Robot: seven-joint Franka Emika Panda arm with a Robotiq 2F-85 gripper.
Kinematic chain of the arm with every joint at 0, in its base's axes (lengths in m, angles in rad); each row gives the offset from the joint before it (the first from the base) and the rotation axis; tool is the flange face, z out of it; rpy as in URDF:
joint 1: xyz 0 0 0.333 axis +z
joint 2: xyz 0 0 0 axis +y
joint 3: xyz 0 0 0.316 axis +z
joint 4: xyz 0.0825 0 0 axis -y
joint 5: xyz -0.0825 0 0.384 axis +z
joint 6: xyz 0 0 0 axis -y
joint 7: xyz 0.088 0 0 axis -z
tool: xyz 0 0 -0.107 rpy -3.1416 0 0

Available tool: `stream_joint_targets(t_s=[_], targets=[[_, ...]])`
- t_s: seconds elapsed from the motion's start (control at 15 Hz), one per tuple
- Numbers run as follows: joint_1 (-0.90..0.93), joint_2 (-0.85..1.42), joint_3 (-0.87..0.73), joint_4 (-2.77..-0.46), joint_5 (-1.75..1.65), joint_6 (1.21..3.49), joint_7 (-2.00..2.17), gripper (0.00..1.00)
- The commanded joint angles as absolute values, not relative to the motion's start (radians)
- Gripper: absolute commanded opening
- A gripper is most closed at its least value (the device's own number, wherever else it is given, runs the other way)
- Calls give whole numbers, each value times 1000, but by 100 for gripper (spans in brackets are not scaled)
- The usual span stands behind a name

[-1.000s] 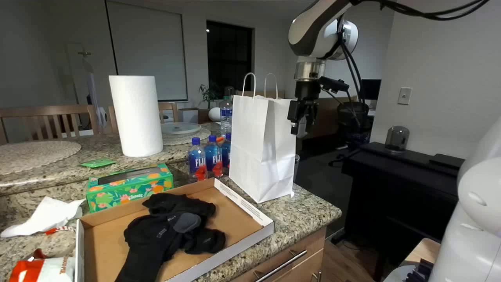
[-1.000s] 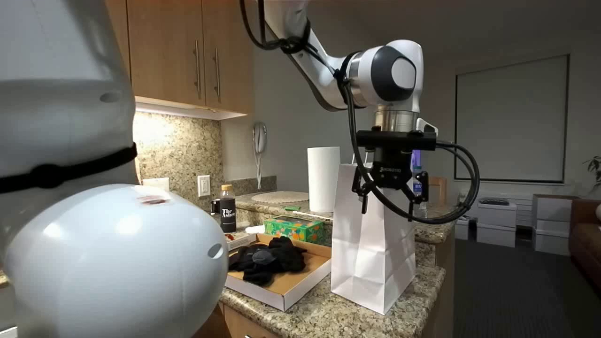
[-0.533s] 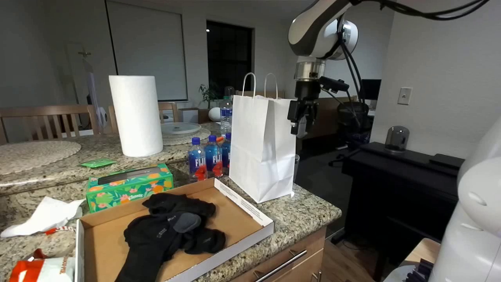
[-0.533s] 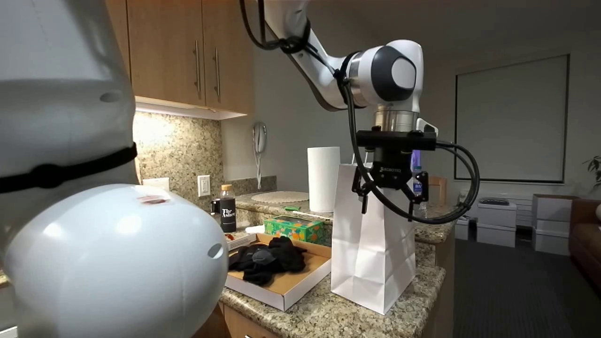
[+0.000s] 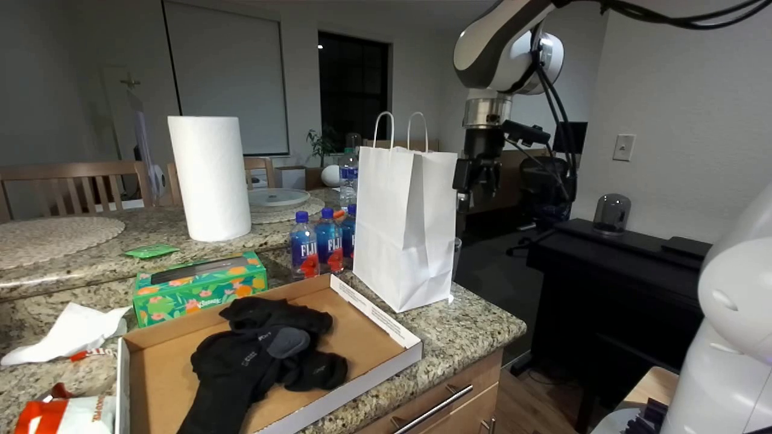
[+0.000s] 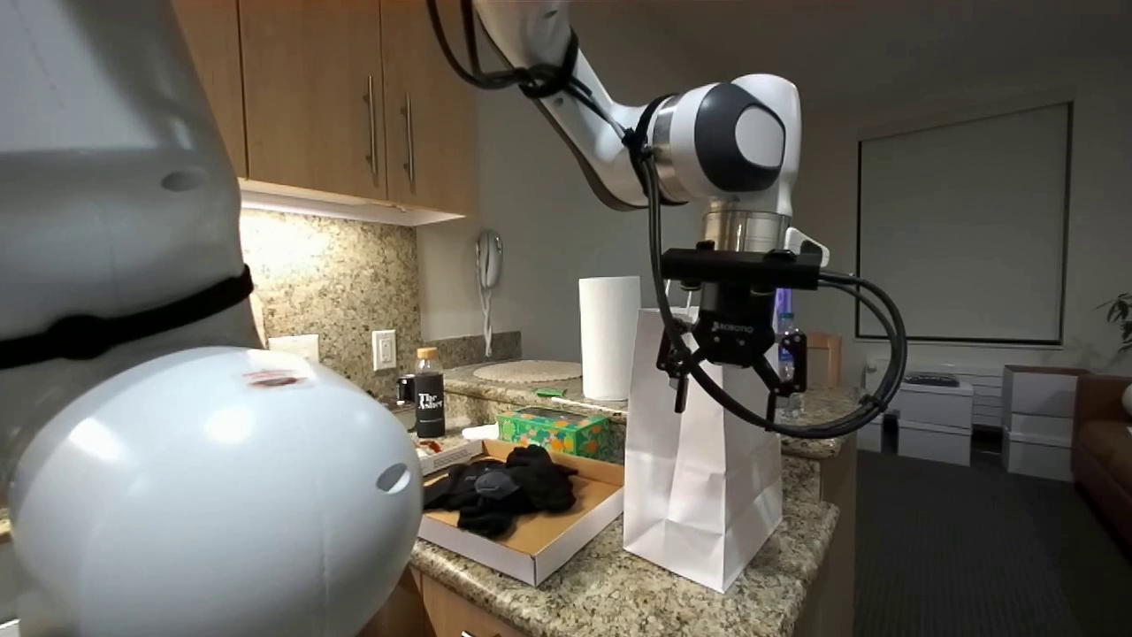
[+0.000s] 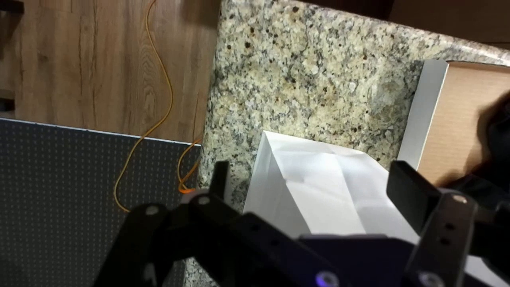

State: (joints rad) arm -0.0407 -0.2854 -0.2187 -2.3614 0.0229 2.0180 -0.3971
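Note:
My gripper (image 6: 725, 402) is open and empty, its two fingers (image 6: 680, 394) wide apart and pointing down. It also shows in an exterior view (image 5: 477, 191), beside the upper part of a white paper bag (image 5: 404, 235). The bag stands upright on the counter with two looped handles (image 5: 386, 129). In the wrist view the bag (image 7: 326, 179) shows below and between the open fingers (image 7: 412, 195). I see no clear contact with it. A shallow cardboard box (image 5: 374, 337) stands beside the bag, with black clothing (image 5: 259, 355) lying in it.
Several blue-capped water bottles (image 5: 303, 247) stand behind the box. A green tissue box (image 5: 202, 289) and a paper towel roll (image 5: 211, 181) are at the back. The granite counter's edge (image 5: 518, 328) lies near the bag. A dark bottle (image 6: 429, 394) stands farther back.
The arm held still from one second to half a second ago. Since then my gripper has shifted slightly away from the bag, toward the robot's base, and tilted a little. The bag has not moved.

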Motion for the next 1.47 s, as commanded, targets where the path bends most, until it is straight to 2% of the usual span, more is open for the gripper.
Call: stream_joint_targets(t_s=[0.0,0.27,0.53,0.87,1.0,1.4], targets=[[-91,-465,-192,-2515,1,2041,-306,100],[-72,-657,-119,-2638,20,2032,-204,100],[51,-746,51,-2649,61,2013,-77,100],[224,-573,255,-2462,91,2004,42,100],[233,-469,320,-2371,63,2039,102,100],[216,-144,342,-2172,44,2285,185,100]])
